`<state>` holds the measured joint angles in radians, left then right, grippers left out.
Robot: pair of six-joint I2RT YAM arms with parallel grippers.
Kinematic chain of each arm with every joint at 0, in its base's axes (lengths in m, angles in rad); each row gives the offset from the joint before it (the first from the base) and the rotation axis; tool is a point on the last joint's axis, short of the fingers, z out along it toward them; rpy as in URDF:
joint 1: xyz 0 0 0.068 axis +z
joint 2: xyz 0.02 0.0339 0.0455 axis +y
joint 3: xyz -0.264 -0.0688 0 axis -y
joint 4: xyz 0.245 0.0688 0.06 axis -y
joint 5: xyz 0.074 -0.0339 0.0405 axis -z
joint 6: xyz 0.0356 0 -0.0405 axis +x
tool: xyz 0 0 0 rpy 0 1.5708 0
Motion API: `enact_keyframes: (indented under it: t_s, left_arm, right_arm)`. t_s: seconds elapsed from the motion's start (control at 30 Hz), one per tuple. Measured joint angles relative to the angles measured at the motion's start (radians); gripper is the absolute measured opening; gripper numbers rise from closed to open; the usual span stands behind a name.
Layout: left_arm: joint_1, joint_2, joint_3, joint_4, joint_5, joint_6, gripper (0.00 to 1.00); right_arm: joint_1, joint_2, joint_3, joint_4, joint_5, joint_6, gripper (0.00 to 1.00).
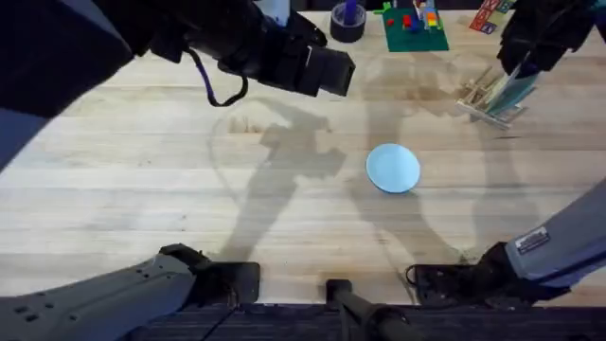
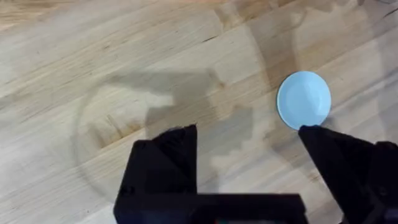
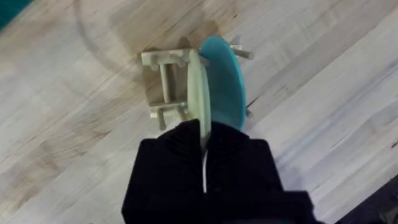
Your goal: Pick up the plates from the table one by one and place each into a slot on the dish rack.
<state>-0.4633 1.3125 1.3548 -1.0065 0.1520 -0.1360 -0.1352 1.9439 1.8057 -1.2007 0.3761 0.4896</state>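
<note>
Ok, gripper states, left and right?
Left gripper: open, holding nothing.
Right gripper: shut on the pale yellow plate, at the dish rack.

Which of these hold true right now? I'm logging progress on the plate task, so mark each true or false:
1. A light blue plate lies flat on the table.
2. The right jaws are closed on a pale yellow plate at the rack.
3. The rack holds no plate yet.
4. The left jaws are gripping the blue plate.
1. True: the light blue plate lies flat on the table.
2. True: the right gripper pinches the pale yellow plate over the dish rack.
3. False: a teal plate already stands upright in it.
4. False: the left gripper is open above the table, holding nothing.
</note>
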Motion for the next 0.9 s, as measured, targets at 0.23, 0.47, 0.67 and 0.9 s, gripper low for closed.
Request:
enact_keyframes:
  t_s: [0.23,0.47,0.67,0.9]
  left_arm:
    - [0.0,0.0,0.0,0.0,0.0,0.0,0.993]
    - [0.0,0.0,0.0,0.0,0.0,0.0,0.993]
    - [0.0,0.0,0.0,0.0,0.0,-0.007,0.993]
    - [0.0,0.0,0.0,0.0,0.0,-0.011,0.992]
  right_arm:
    - [0.0,0.002,0.0,0.0,0.0,0.0,0.029]
    - [0.0,0.002,0.0,0.0,0.0,0.0,0.03]
    - [0.0,0.002,0.0,0.0,0.0,0.001,0.046]
    - [0.0,0.002,0.0,0.0,0.0,0.0,0.146]
